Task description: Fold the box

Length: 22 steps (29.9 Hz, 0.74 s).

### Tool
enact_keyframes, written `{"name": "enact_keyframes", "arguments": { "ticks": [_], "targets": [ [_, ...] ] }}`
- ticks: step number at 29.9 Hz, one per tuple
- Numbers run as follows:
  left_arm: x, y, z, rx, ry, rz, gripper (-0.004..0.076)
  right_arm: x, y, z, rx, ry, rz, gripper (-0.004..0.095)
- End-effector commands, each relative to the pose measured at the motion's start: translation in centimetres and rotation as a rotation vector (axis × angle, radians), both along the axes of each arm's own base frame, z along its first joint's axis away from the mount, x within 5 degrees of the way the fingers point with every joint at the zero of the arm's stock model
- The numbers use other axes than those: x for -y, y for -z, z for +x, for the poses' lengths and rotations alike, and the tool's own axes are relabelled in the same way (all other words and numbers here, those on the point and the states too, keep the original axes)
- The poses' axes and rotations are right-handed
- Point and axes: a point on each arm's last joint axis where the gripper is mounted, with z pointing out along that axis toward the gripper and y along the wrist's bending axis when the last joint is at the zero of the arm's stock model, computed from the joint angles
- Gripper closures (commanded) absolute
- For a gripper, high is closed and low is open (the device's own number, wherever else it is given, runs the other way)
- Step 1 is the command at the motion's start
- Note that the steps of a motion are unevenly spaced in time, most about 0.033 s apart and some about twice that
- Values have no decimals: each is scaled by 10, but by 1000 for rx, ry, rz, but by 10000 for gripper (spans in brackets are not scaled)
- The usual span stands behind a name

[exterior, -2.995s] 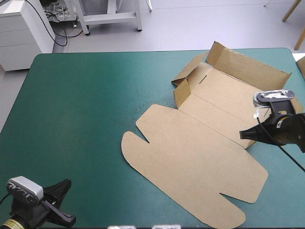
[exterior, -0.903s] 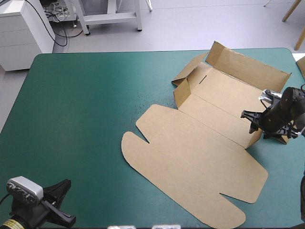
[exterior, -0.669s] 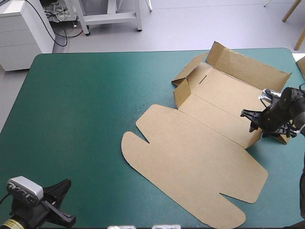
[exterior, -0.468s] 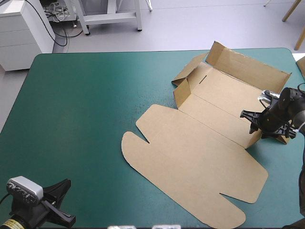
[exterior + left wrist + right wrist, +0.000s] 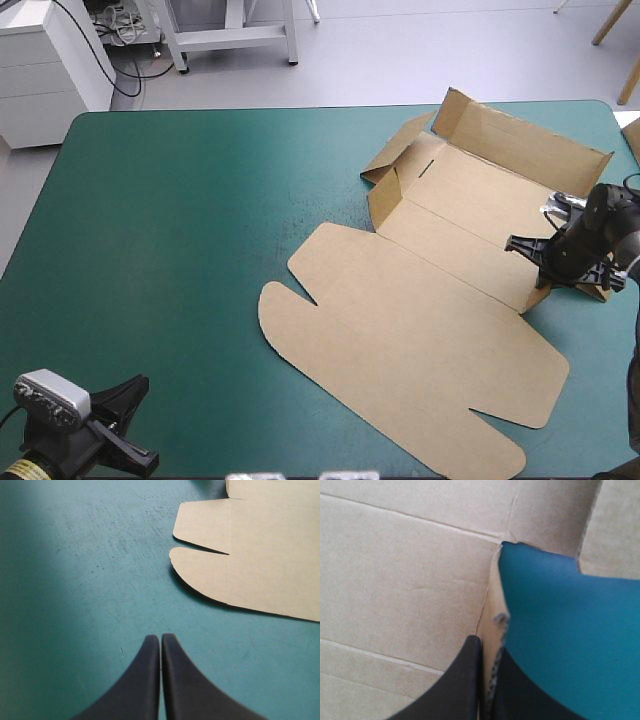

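Brown box [image 5: 430,290] on the right half of the teal-green tabletop [image 5: 180,220], as an opened sheet. Far part with walls raised: back wall [image 5: 525,135] upright near the far edge, left side wall [image 5: 385,195] tilted up. Lid panel [image 5: 420,370] flat toward the near edge, with rounded tabs [image 5: 280,315] pointing to the left.

At the box's right side, near the right edge of the tabletop: the right jaws. All but shut on the box, with the thin edge of the right side wall [image 5: 492,615] pinched between the two black fingers [image 5: 462,680]. On one side of this wall the box floor [image 5: 405,570] with its crease lines, on the other side bare teal-green cover [image 5: 570,630].

Over the near left corner of the tabletop: the left jaws. Fully shut, tips meeting in one pointed arch, holding nothing. Well apart from the box, with only bare cover under them. Ahead of them the two rounded tabs [image 5: 200,562], with a narrow slit between.
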Motion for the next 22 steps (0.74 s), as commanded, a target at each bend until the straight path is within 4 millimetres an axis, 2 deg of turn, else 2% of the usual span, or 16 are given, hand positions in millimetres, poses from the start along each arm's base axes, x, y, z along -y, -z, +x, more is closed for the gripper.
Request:
{"name": "enact_keyframes", "arguments": {
  "ticks": [1,12,16,22],
  "targets": [
    [1,-12,3,65,-1,-39,731,4,-19,0,79,-48,-49,928],
    [1,-12,4,72,-6,-29,731,10,-19,9,78,-260,-164,927],
    [1,-12,4,70,-6,-29,731,13,-29,24,88,-298,-182,927],
    [1,-12,4,70,-6,-29,731,3,-41,55,48,-433,-219,927]
  ]
}}
